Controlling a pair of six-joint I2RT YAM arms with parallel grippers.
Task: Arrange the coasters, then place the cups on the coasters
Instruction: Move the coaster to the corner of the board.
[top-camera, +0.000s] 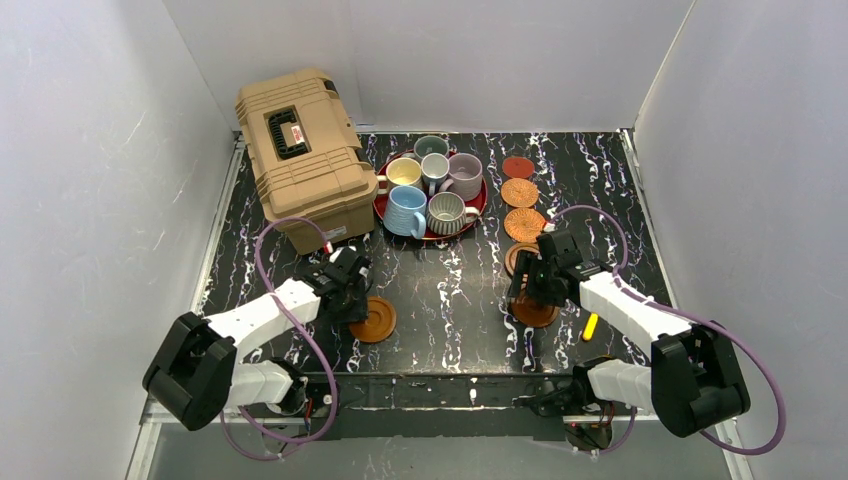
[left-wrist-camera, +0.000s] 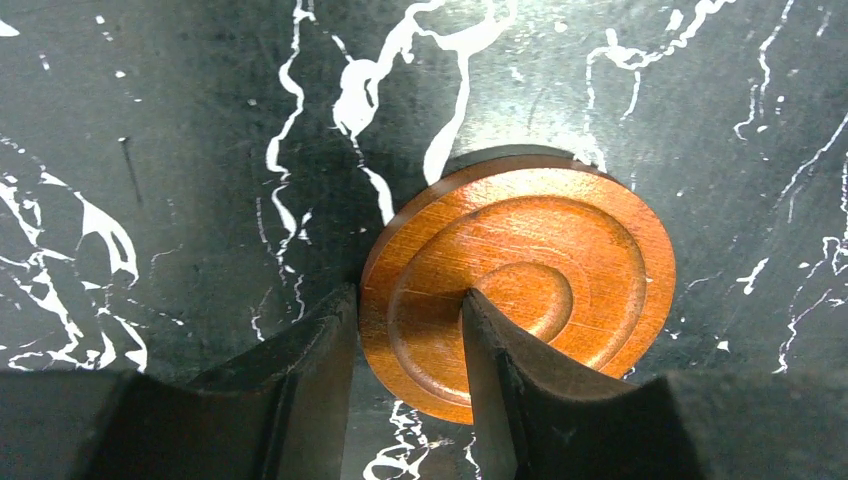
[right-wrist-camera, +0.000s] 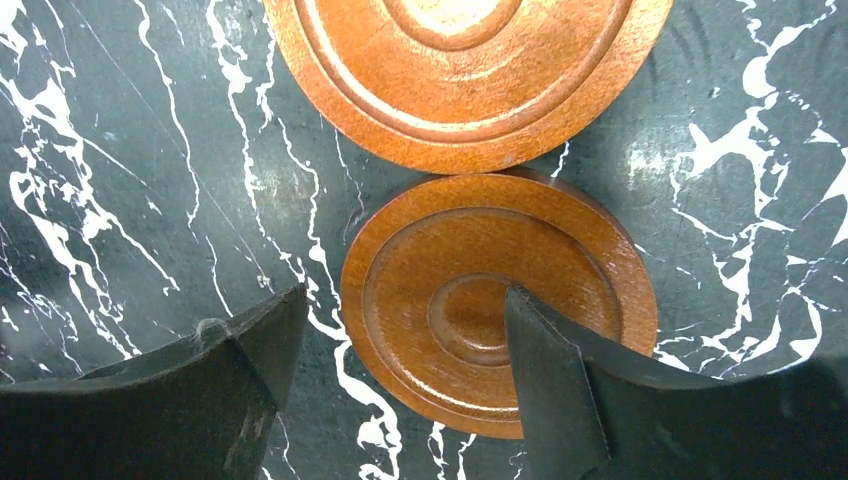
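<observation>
Coaster alignment, both arms on wooden discs.
Left gripper straddles the rim of the lone coaster at near left, well apart from the row; its jaws stand narrow, and whether they grip cannot be told. Right gripper stands apart over the near coaster, just beside the next coaster. Close squarely on the rim, move the disc flat, and space it evenly. Cups sit on the tray.
</observation>
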